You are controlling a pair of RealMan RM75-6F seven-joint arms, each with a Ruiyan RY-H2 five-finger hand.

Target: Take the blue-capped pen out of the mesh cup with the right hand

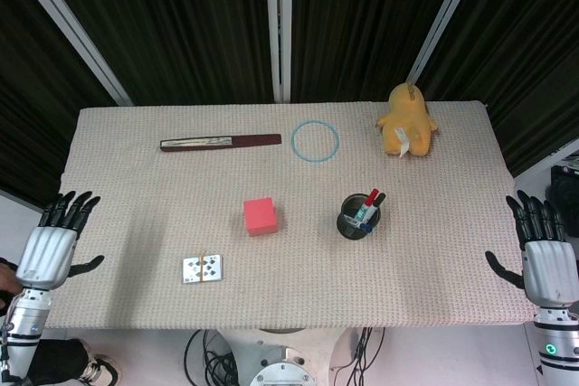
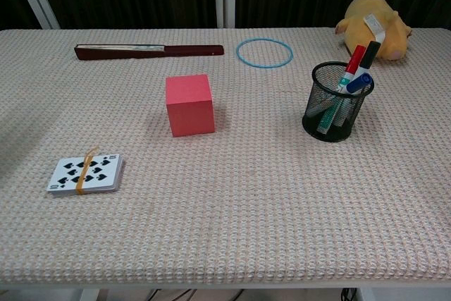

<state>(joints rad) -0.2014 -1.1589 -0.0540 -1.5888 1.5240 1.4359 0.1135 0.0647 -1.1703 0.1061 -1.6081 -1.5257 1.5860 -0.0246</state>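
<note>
- Beige woven cloth with a nubbly knit texture covers the whole counter [image 2: 232, 202].
- Black wire mesh forms the round cup [image 2: 337, 107], standing upright on the right half of the counter, near the middle row.
- The blue-capped pen [image 2: 359, 82] leans inside that cup against its right rim, beside a red-capped pen [image 2: 355, 59] and a black-capped pen [image 2: 369, 53]; all three tilt to the right.
- A solid red cube [image 2: 189, 104] with flat matte faces sits left of the cup, well apart from it.
- A deck of playing cards [image 2: 85, 173], bound by a yellow rubber band, lies flat near the front left.
- A thin blue ring [image 2: 264, 53] lies flat toward the back, with a long, dark, flat folded fan [image 2: 149, 51] to its left.
- A plush yellow toy [image 2: 371, 27] sits in the back right corner.
- The right hand [image 1: 543, 255] hovers at the counter's right edge, fingers spread, holding nothing.
- The left hand [image 1: 56, 243] is at the left edge, likewise spread and empty.
</note>
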